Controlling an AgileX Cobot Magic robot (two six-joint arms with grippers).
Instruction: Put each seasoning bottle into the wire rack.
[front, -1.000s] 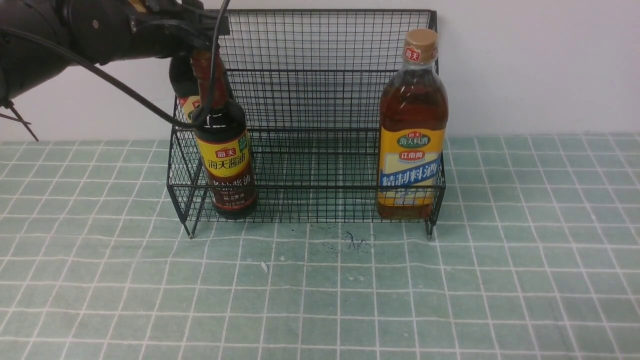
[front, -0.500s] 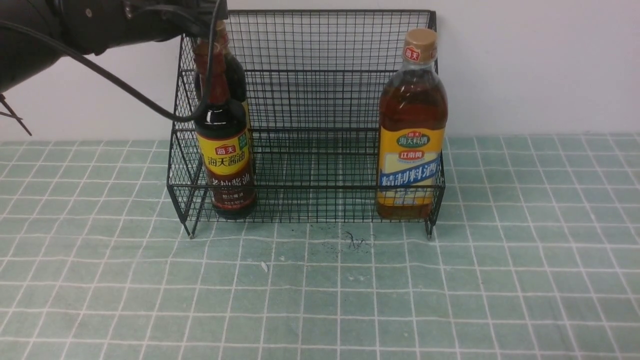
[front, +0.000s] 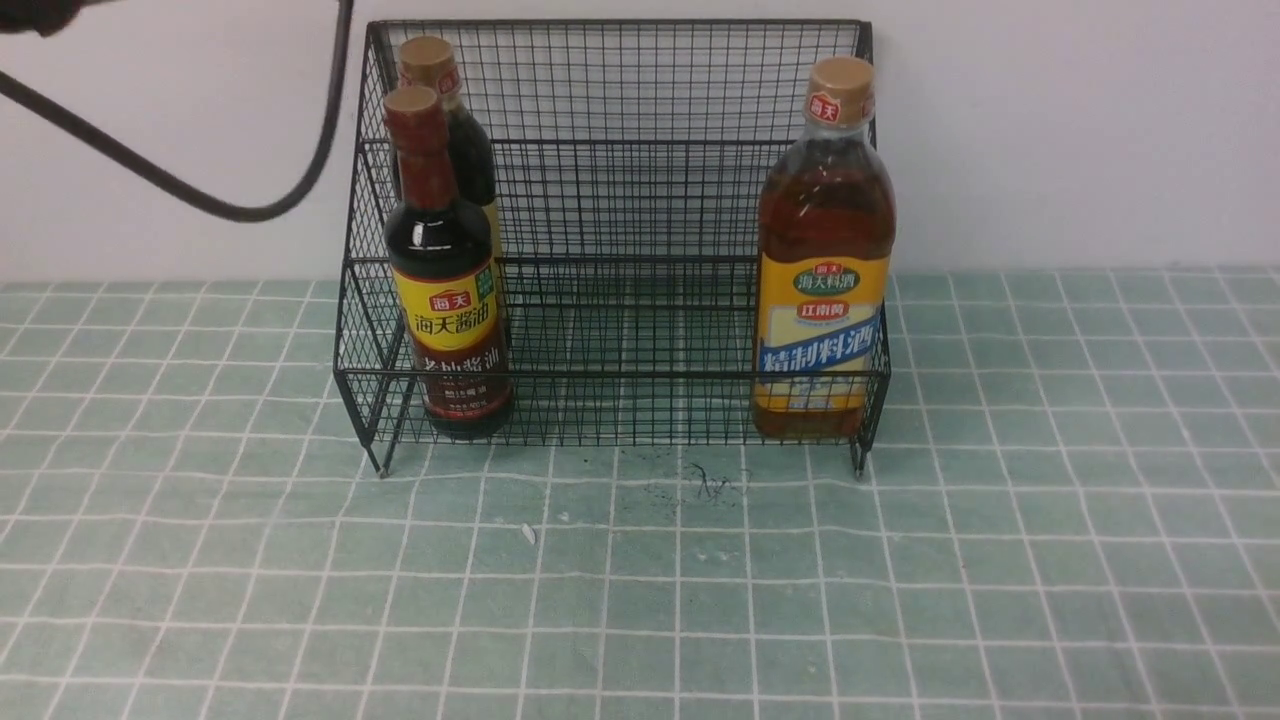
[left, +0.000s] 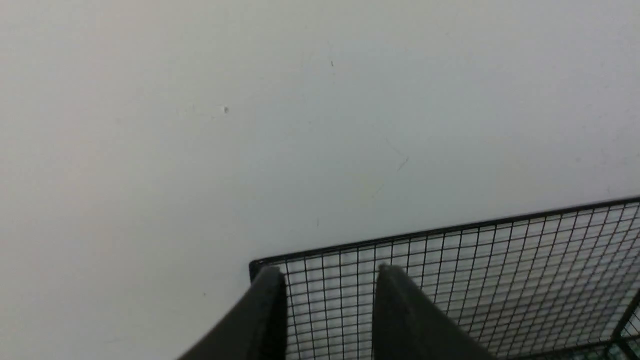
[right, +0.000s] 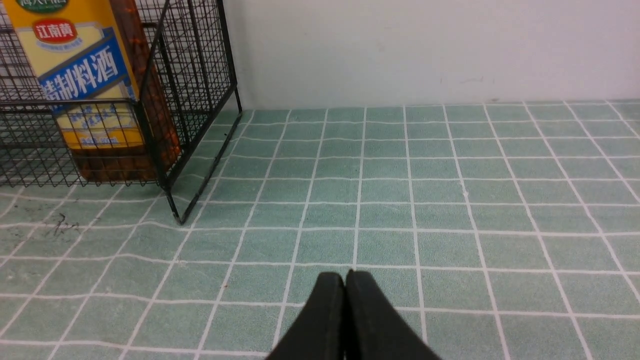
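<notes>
Seasoning bottles, all three of them, are in the wire rack, out beyond the left tool and well apart from its fingers. That tool's fingers are apart with nothing between them, pointing toward the rack's upper grid edge and the plain wall behind it. The left arm is raised up high, only a dark bit of it in sight, with a black cable sagging below in a big loop. Right tool has its fingers together, nothing in them, held out over the tabletop. Its arm is mostly hidden, so can't say how that's bent.

As for how the bottles look: the red-neck one is nearest the left tool's side of the rack, in the front, dark glass, tan top, yellow label facing out. Right behind it is the dark tan-cap one, mostly covered, so its label barely shows. Can't tell if those two touch. The amber one is at the rack end on the right tool's side, tan cap, yellow label with a blue-and-white band, and the front rail crosses its lower part. All three are standing up, caps on, liquid inside the amber one easy to see.
</notes>
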